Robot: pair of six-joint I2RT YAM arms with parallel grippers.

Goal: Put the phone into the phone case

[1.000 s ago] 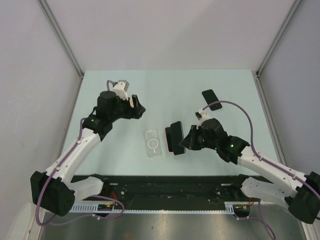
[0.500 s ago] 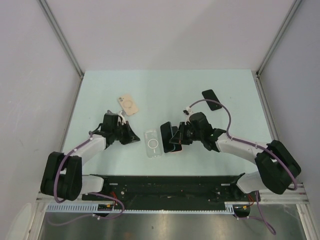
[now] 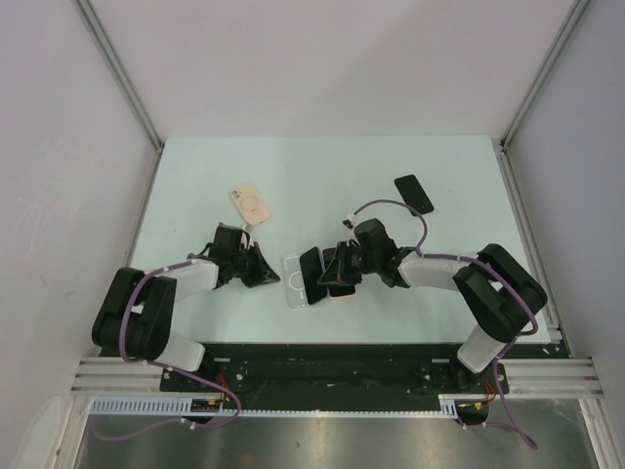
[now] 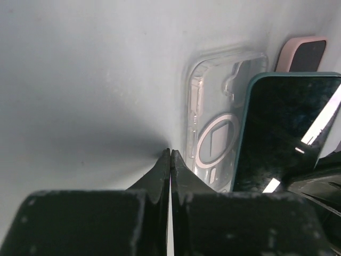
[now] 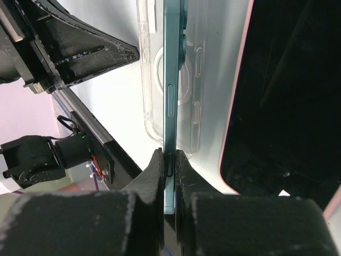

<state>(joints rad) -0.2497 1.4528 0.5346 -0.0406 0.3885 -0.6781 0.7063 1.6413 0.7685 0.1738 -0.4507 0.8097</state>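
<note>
The clear phone case [image 3: 296,282] lies flat at the front middle of the table. My right gripper [image 3: 335,268] is shut on a teal phone [image 3: 312,268] and holds it on its long edge, tilted over the case's right side. In the right wrist view the fingers [image 5: 169,157] pinch the phone [image 5: 171,80] edge-on above the case [image 5: 205,80]. My left gripper [image 3: 266,277] is shut and holds nothing. Its tips [image 4: 170,152] rest on the table just left of the case [image 4: 213,133], with the phone [image 4: 287,128] leaning beyond.
A pink-edged phone [image 3: 342,289] lies flat just right of the case, under my right gripper. A beige case [image 3: 251,204] lies at the back left. A black phone [image 3: 414,193] lies at the back right. The black base rail [image 3: 322,362] runs along the table's near edge.
My left gripper has come forward from the beige case, shut, and settled beside the clear case. My right gripper has carried the teal phone left, over the case.
</note>
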